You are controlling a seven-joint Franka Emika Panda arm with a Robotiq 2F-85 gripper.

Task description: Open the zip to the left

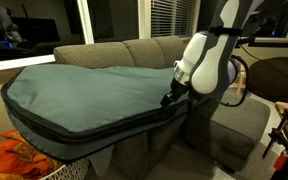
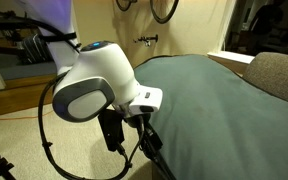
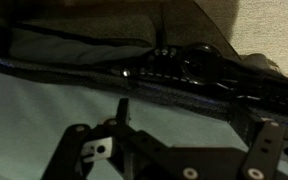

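Near-black zip (image 3: 174, 80) running side to side along teal-grey bag (image 1: 94, 88) rim, pincer (image 3: 174, 150) spread apart, seemingly just beside it

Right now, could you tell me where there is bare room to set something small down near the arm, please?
The broad top of the bag is bare, from the zip at its rim to the sofa back. The sofa seat beside the arm is also free. It is crowded where the open gripper hangs at the rim.

bag (image 1: 84, 95): matt teal cloth | zip (image 3: 184, 80): dark, slight sheen | sofa (image 1: 134, 50): grey fabric
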